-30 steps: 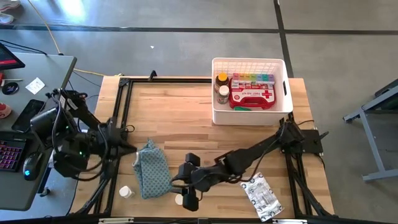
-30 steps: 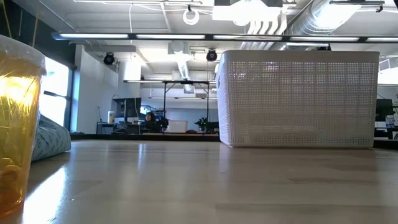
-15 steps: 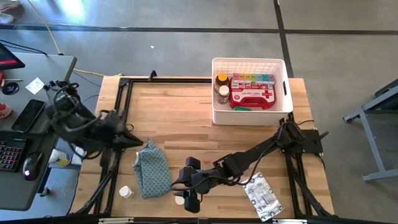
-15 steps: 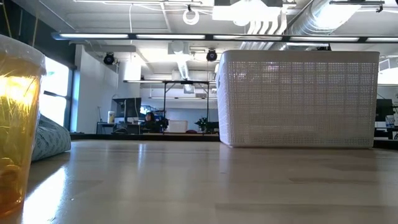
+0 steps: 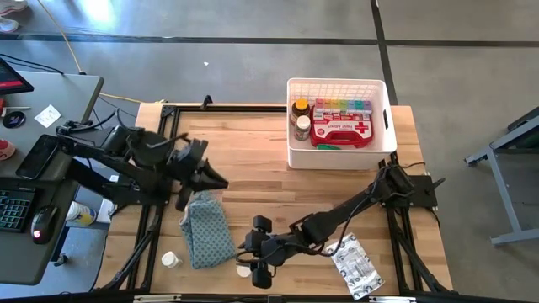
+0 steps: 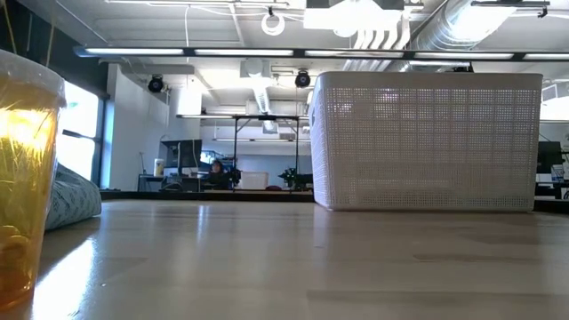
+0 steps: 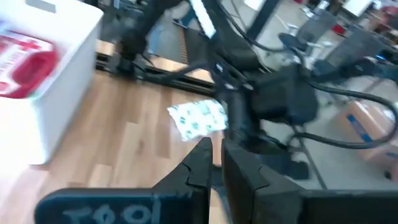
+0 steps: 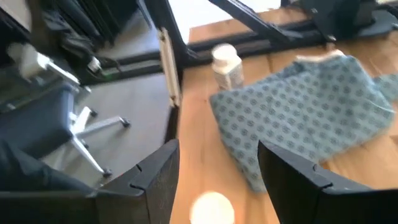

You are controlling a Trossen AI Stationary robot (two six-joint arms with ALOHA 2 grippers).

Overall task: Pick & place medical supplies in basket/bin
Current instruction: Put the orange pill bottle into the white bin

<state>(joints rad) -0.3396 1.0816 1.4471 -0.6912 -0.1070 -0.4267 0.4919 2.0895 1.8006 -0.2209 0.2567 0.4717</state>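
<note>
The white bin (image 5: 388, 135) stands at the table's far right, holding the red first-aid case (image 5: 341, 132), the rainbow organizer (image 5: 341, 106) and two pill bottles (image 5: 300, 118). My right gripper (image 5: 253, 255) is half open, well above the table at the near edge. Its fingers hover well above a white-capped amber bottle (image 8: 211, 208), which rises large in the low view (image 6: 22, 178). My left gripper (image 5: 212, 180) is slightly open and hovers just beyond the cloth's far end. A white pill bottle (image 5: 171, 259) stands near the left edge, and the silver-white packet (image 5: 354, 265) lies near right.
The blue-grey patterned cloth (image 5: 206, 231) lies crumpled between the two grippers, left of the amber bottle. Black frame rails (image 5: 164, 160) run along the table's left and right sides. Bare wood lies between the cloth and the bin. A desk with a keyboard stands off the left edge.
My left arm has moved a little farther right and out over the table until its gripper hangs beyond the cloth's far end. The supplies and the cloth have stayed where they were.
</note>
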